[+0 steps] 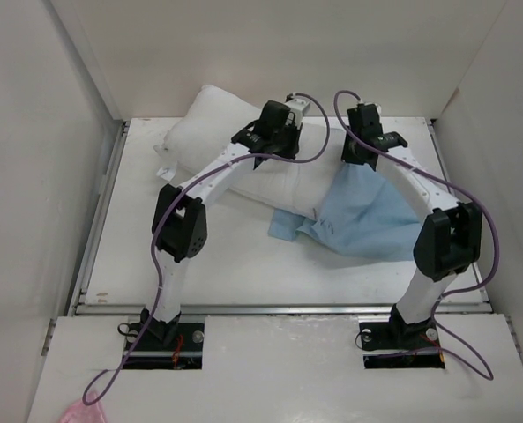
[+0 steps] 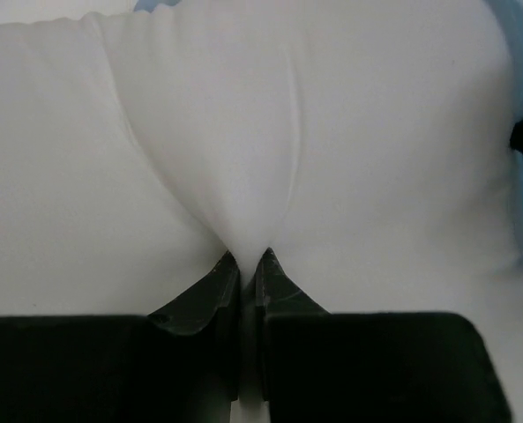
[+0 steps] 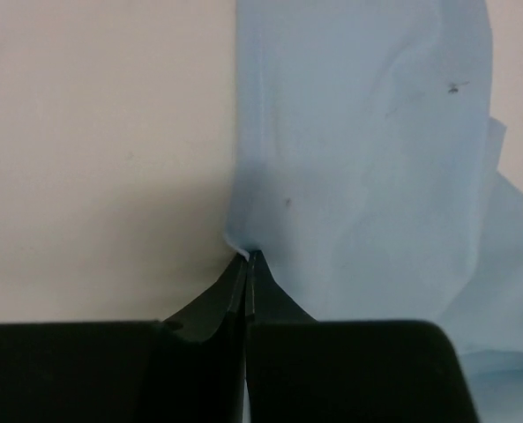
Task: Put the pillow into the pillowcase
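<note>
Pinching pillow [image 2: 349,132], left gripper [image 2: 250,258], right gripper [image 3: 248,256] seemingly clamping pillowcase [image 3: 367,159] edge

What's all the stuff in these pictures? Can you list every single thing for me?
pillow: one, white, back of the table, from the left to about the middle, its right end meeting the blue cloth
tag: one, small and white, at the pillow's left edge
pillowcase: one, light blue, crumpled, right of the middle
table: one, white, under everything
pink thing: one, near left corner; cannot tell what it is
cables: two, purple, one along each arm
left gripper: one, black fingers, shut on a pinch of the pillow
right gripper: one, black fingers, shut on the pillowcase's edge
</note>
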Motion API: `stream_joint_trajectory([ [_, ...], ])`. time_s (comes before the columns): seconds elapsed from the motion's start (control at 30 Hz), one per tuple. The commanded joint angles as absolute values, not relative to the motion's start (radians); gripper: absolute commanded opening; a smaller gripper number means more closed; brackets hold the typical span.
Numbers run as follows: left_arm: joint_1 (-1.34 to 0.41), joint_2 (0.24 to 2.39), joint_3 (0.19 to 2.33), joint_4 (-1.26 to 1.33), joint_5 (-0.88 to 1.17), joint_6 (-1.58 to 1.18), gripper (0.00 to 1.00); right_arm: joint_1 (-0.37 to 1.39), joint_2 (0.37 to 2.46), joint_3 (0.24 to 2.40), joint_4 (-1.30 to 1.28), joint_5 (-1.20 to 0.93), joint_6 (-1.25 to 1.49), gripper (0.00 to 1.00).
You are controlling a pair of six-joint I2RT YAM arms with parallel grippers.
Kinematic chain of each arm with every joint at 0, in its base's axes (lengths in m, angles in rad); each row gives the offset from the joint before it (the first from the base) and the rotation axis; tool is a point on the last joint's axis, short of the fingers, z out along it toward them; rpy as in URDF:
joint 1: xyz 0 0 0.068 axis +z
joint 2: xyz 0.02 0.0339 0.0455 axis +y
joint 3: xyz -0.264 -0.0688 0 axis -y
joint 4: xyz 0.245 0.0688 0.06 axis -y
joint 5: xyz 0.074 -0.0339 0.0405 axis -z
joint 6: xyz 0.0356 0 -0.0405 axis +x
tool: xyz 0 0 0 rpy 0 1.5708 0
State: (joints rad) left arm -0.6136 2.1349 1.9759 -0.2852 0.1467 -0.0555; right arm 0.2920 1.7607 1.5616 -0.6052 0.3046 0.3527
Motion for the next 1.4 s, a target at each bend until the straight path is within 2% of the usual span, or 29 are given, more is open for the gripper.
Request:
stream_joint_trajectory([
  [0.0, -0.635, 2.069, 1.965, -0.353, 0.202, -0.067, 0.0, 0.284, 1.756, 1.666, -0.578, 0.301, 0.308, 0.0],
  [0.27, -0.683, 1.944, 1.962, -0.353, 0.213, -0.015, 0.0, 0.373, 1.775, 1.885, -0.568, 0.203, 0.189, 0.0],
  [0.5, -0.715, 1.803, 1.846, -0.267, 0.242, -0.063, 0.0, 0.469, 1.864, 1.999, -0.543, -0.043, 0.138, 0.0],
  [0.53, -0.715, 1.757, 1.801, -0.22, 0.157, -0.092, 0.0, 0.512, 1.905, 2.009, -0.567, -0.108, 0.129, 0.0],
  [0.77, -0.69, 1.747, 1.79, -0.189, -0.004, -0.207, 0.0, 0.569, 1.873, 1.852, -0.569, -0.314, 0.089, 0.0],
  [0.87, -0.669, 1.738, 1.77, -0.189, -0.058, -0.236, 0.0, 0.557, 1.806, 1.768, -0.583, -0.315, 0.109, 0.0],
  [0.93, -0.669, 1.714, 1.703, -0.18, -0.12, -0.245, 0.0, 0.543, 1.743, 1.724, -0.621, -0.292, 0.109, 0.08],
  [1.07, -0.669, 1.594, 1.504, -0.103, -0.104, -0.209, 0.0, 0.502, 1.602, 1.592, -0.643, -0.279, 0.109, 0.55],
  [1.1, -0.669, 1.577, 1.461, -0.056, -0.104, -0.209, 0.0, 0.482, 1.574, 1.579, -0.653, -0.266, 0.109, 0.76],
  [1.2, -0.669, 1.542, 1.336, 0.024, -0.045, -0.209, 0.0, 0.468, 1.491, 1.603, -0.675, -0.177, 0.109, 0.87],
  [1.37, -0.687, 1.532, 1.299, 0.064, -0.046, -0.218, 0.0, 0.416, 1.48, 1.722, -0.735, -0.017, 0.141, 0.93],
])
